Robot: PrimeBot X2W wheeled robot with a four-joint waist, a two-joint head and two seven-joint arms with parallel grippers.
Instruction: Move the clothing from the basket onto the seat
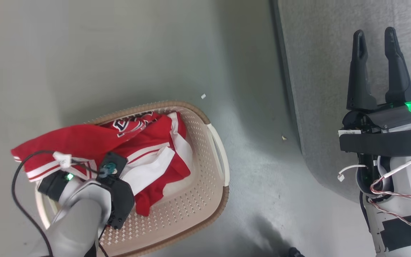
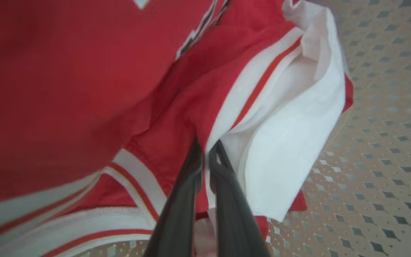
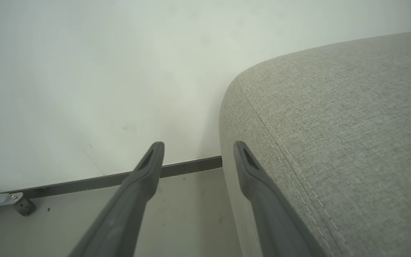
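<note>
One thin fold of red clothing [image 2: 84, 89] sits pinched in my left gripper [image 2: 205, 148] and could slip; right gripper [image 1: 375, 37] gapes empty.

Grey-green floor [image 1: 120, 53], white wall [image 3: 84, 71]

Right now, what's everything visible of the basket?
The basket is oval, cream perforated plastic by its look, with a brown rim and a white handle on its right side. It stands upright on the floor, apart from the seat. The clothing lies in it, spilling past its left rim. The left gripper reaches in, shut on the clothing. The forearm hides part of its near rim.
</note>
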